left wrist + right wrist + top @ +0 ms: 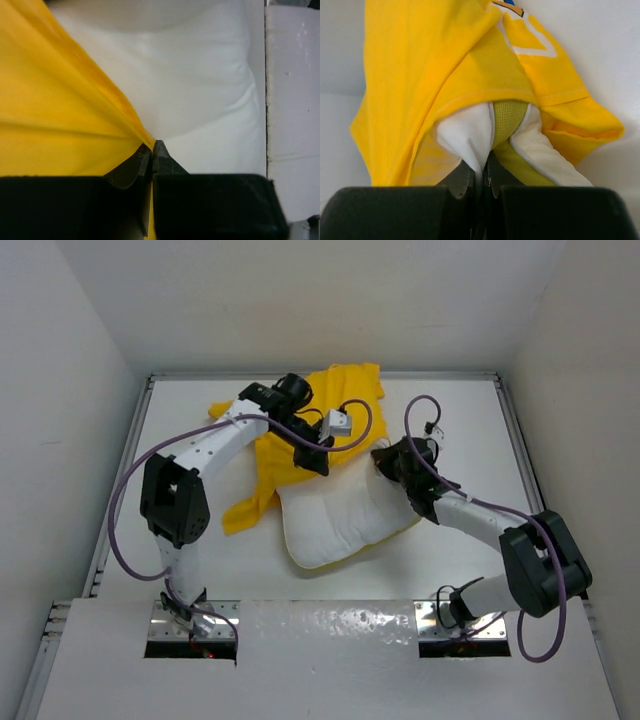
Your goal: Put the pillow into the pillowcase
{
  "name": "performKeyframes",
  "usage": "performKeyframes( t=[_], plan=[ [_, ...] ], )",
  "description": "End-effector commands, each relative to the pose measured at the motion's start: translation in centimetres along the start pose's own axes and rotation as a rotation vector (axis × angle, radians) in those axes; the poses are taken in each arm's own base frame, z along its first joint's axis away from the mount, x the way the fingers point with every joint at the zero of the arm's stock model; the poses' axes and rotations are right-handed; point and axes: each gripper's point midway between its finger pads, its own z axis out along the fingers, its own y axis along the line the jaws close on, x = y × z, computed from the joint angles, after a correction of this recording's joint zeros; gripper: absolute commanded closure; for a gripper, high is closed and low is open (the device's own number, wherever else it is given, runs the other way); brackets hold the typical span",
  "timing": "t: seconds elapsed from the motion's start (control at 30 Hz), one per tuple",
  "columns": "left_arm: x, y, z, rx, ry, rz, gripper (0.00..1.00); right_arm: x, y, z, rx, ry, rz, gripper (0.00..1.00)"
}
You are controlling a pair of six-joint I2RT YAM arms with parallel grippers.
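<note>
Pinching pillowcase (60,110) with left claw (151,150), right claw (482,170) clamped on pillow (465,132) corner, wrist views only

A white counter (470,430) fills the middle of the top view, boxed in by plain white walls: a left wall (60,390), a back wall (320,300) and a right wall (590,370). Thin metal rails (517,440) run along the counter's side edges. At the near side lies a glossy white board (330,650) with two rectangular cutouts, each holding a shiny metal plate (497,628). The light is soft and even.
</note>
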Motion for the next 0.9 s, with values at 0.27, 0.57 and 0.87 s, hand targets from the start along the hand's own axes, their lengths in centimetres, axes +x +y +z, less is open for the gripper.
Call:
performKeyframes(
  t=[0.27,0.57,0.87],
  plan=[
    [1.2,6.4,-9.0,-0.401,-0.126,-0.268,0.01,-3.7,2.6,2.4,0.238,0.154,-0.667,0.01],
    [15.9,1.3,-15.1,-0.534,0.002,-0.632,0.91,4.6,8.2,-4.2,0.091,0.283,-0.970,1.00],
    [22.3,1.1,-8.8,-0.520,-0.065,-0.673,0.00,18.5,9.4,-6.0,-0.012,0.487,-1.116,0.01]
  ],
)
